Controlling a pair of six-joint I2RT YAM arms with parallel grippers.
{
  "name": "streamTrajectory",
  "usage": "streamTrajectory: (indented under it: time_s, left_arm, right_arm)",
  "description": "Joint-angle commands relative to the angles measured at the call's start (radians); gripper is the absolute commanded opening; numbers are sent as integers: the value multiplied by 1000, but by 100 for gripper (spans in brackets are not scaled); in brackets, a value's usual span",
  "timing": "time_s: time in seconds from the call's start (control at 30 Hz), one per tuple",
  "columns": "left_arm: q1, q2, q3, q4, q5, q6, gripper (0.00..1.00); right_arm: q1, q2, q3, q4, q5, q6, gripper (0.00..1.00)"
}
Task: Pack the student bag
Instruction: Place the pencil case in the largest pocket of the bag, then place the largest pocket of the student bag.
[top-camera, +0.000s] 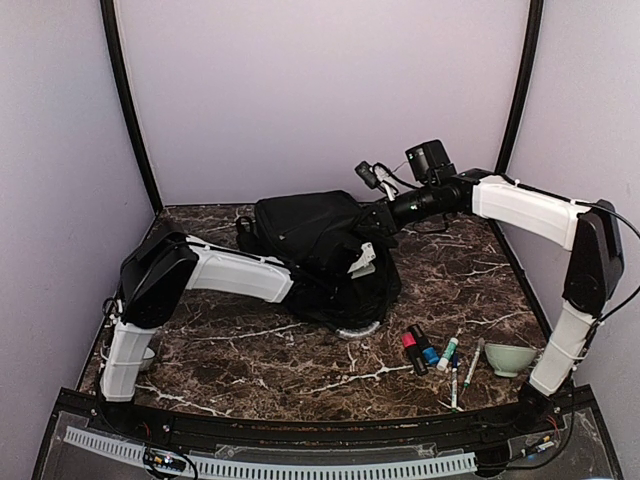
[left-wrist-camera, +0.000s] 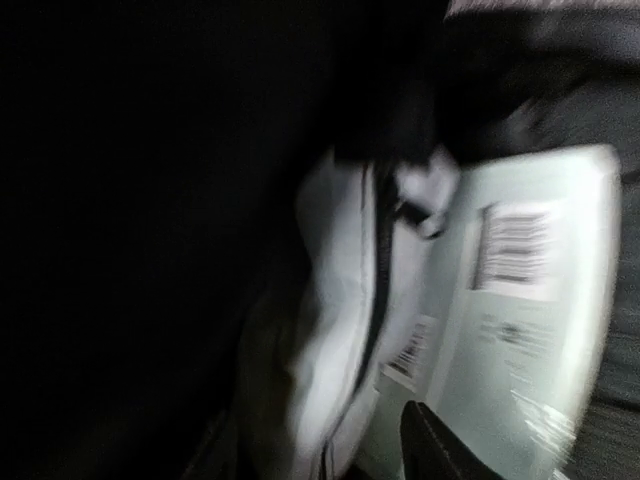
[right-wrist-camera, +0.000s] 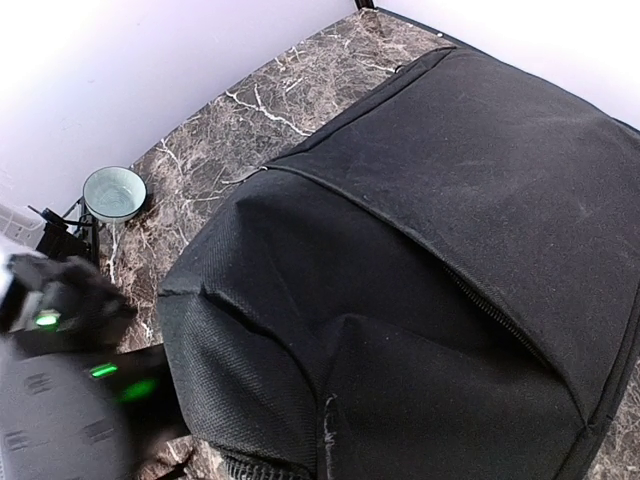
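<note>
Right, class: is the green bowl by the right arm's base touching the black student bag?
Apart. The top view shows the bowl and the student bag separated by bare marble tabletop and a few markers.

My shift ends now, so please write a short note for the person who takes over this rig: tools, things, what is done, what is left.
Left tool: inside the large black fabric backpack; the view is blurred, but it is open.
Right tool: shut, at the backpack's top edge.
Done: a white-grey soft zip pouch and a pale flat pack with barcode labels are inside.
Probably to pack: pens and markers on the marble table, beside a pale green bowl.
</note>
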Motion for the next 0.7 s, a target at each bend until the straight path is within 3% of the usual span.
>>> streamTrajectory:
  time_s: [0.0,0.4,0.67]
  left_arm:
    - [-79,-184,-47,-176,130,-206,61]
    - [-203,-551,-347,-332,501,-577,63]
    - [-176,-713,-587,-380,483,-823,61]
  right_arm:
    - [-20,8,14,68,-57,-5,0]
    - [-42,33,-82,36,55,-145,0]
    - [-49,65,-145,-30,130,-275,0]
